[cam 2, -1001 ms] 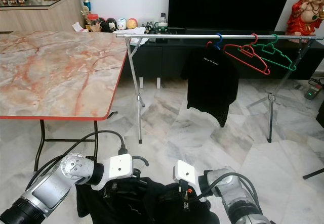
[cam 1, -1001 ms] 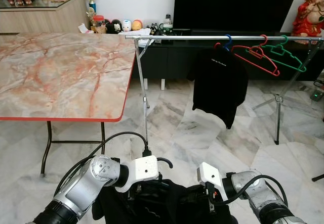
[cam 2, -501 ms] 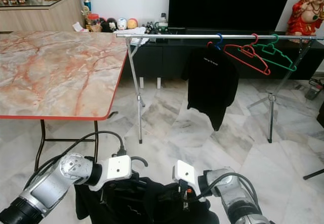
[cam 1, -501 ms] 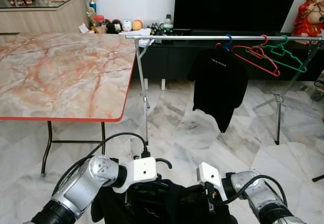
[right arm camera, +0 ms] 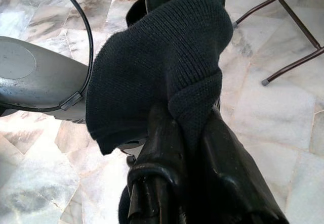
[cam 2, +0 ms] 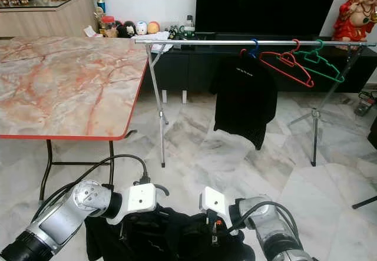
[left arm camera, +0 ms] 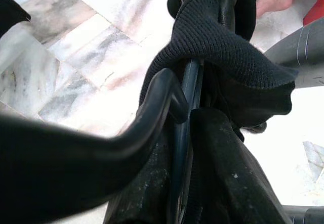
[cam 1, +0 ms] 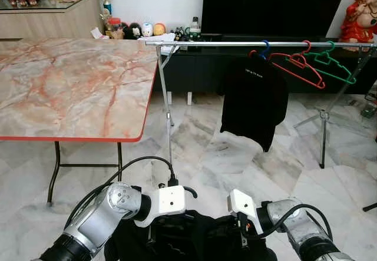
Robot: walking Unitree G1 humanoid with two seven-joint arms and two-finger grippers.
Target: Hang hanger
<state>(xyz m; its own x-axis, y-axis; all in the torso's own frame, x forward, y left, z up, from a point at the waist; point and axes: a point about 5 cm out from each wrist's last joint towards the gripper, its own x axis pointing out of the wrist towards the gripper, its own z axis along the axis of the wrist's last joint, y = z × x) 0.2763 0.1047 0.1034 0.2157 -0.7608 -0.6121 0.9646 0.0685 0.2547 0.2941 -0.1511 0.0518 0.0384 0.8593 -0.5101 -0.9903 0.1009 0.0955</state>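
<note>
A black garment (cam 1: 194, 240) on a black hanger hangs low between my two arms, its hook (cam 1: 189, 190) sticking up beside my left wrist. My left gripper (cam 1: 169, 224) is shut on the hanger's neck, where the knit collar (left arm camera: 212, 37) wraps round it and the hook (left arm camera: 152, 107) curves away. My right gripper (cam 1: 237, 230) is shut on the garment's ribbed collar, and the fabric (right arm camera: 162, 67) drapes over its fingers (right arm camera: 228, 183). Ahead stands a silver clothes rail (cam 1: 224, 43).
The rail carries a black T-shirt (cam 1: 254, 99) on a blue hanger, a red hanger (cam 1: 300, 66) and a green hanger (cam 1: 333, 66) towards its right end. A marble-topped table (cam 1: 70, 84) stands on the left. A TV cabinet (cam 1: 200, 66) lies behind the rail.
The T-shirt on the rail has swung a little. My left wrist has sunk slightly and edged right; both grippers keep their hold.
</note>
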